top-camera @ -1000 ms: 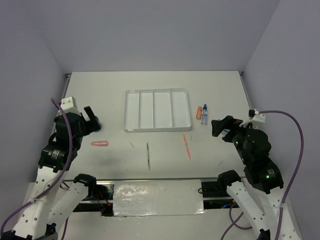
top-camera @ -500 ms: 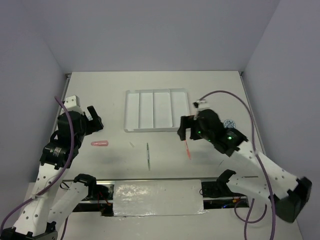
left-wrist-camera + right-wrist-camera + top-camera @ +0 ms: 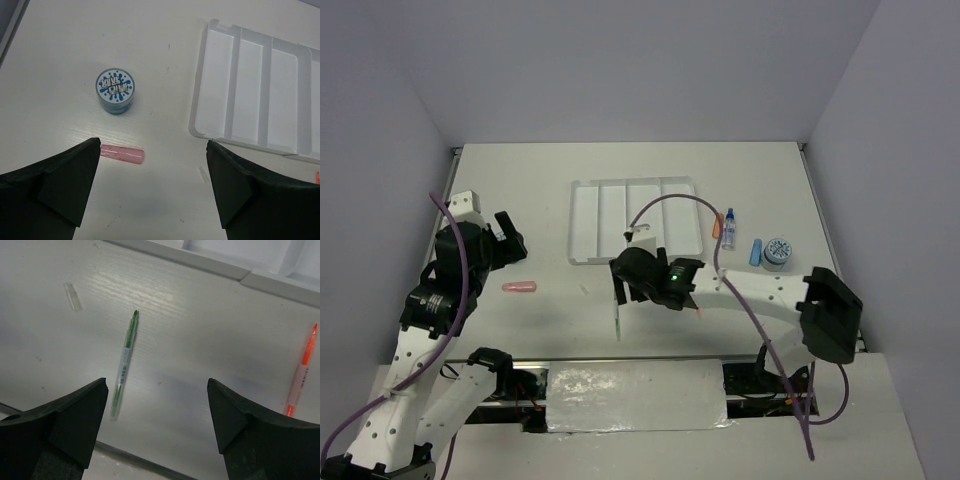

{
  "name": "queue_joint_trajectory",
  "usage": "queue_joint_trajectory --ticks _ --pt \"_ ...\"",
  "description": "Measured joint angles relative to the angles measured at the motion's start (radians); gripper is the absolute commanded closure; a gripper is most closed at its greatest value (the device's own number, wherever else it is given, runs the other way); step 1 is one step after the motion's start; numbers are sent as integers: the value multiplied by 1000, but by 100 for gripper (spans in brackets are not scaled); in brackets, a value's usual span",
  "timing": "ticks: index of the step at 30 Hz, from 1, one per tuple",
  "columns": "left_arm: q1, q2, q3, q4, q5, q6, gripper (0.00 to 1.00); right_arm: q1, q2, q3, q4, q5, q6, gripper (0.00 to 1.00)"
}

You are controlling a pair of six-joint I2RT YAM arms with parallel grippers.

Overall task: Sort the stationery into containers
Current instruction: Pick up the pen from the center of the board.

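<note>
Right wrist view: right gripper point(image 3: 155, 390) is hovering, fingers apart, over the thin green pen point(image 3: 125, 362), which is lying between them, close to the finger at view-left; orange pen point(image 3: 301, 371) is lying outside the other finger. Shifting to centre the barrel before descending is advisable. Left gripper point(image 3: 152, 145) is likewise gaping.

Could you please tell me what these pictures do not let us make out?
- Top view: the right arm covers most of the orange pen and the green pen's far end.
- Top view: the left gripper hides the blue-white roll.
- Left wrist view: the right edge cuts off the tray.
- Right wrist view: the green pen's print is too small to read.
</note>
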Motion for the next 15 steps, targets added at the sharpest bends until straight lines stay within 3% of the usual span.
queue_joint_trajectory --ticks 3,8,15 --pt "0 0 0 0 0 0 1 13 122 54 10 -2 18 20" --pt "0 -8 0 0 0 0 1 60 222 93 19 -16 37 44" --pt "-1 -19 0 1 11 2 1 98 290 124 20 -27 60 45"
